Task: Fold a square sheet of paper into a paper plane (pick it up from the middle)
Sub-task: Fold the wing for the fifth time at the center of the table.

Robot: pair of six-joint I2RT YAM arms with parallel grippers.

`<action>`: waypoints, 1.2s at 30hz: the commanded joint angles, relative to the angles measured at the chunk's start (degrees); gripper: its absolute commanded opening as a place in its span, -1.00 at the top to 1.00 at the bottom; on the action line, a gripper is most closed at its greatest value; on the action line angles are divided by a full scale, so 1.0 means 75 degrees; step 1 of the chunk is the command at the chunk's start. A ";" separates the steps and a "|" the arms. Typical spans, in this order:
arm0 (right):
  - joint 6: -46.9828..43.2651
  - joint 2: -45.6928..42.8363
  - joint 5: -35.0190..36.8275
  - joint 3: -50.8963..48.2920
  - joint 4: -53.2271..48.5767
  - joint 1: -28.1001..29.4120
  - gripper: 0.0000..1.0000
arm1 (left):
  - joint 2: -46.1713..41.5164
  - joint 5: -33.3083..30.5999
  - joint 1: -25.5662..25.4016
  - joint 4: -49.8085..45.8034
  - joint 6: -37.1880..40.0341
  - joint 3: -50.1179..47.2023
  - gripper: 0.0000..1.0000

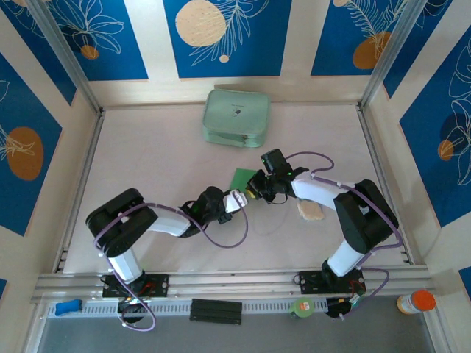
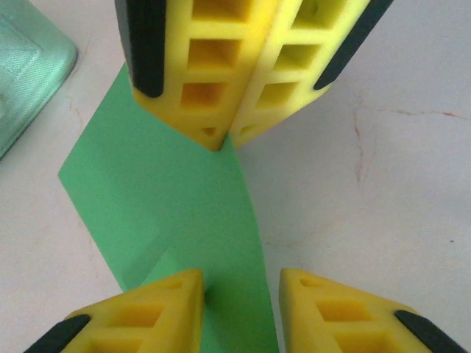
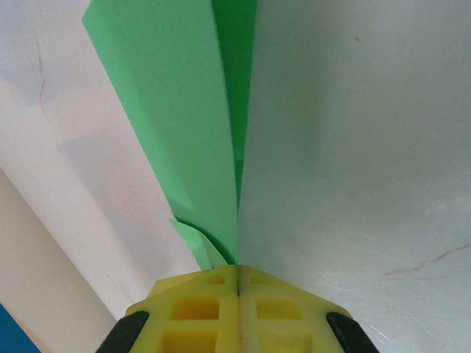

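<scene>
At mid-table, green sheet [image 3: 184, 110] edge-pinched by right gripper [image 3: 238, 271], open tabletop [image 3: 353, 147] alongside

Overhead; wrist close-ups sharing green paper [image 2: 169, 195]

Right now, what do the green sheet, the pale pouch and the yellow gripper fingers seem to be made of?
Green sheet: thin matte paper, judging by its sharp crease.
Pale pouch: probably fabric or soft vinyl; textured surface, slight sheen.
Yellow fingers: perhaps plastic or firm rubber, matte, with open cells.

No legible text, label, brand, number or sign on any surface in view
</scene>
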 commanded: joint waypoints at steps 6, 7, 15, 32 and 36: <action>0.0113 -0.0249 -0.0151 0.0142 -0.0296 -0.0094 0.99 | 0.0169 -0.0249 -0.0052 0.0691 0.0103 -0.0320 0.47; 0.0120 -0.0270 -0.0117 0.0135 -0.0318 -0.0105 0.99 | 0.0161 -0.0263 -0.0052 0.0742 0.0089 -0.0374 0.49; 0.0071 -0.0216 -0.0100 0.0147 -0.0375 -0.0153 0.98 | 0.0136 -0.0065 -0.0052 0.0705 -0.0102 -0.0468 0.62; 0.0001 0.0102 -0.0320 0.0281 -0.0372 -0.0063 0.99 | 0.0093 0.0404 -0.0040 0.0470 -0.0564 -0.0284 0.50; -0.0043 0.0187 -0.0372 0.0328 -0.0402 -0.0054 0.99 | 0.0053 0.0393 -0.0042 0.0459 -0.0667 -0.0249 0.50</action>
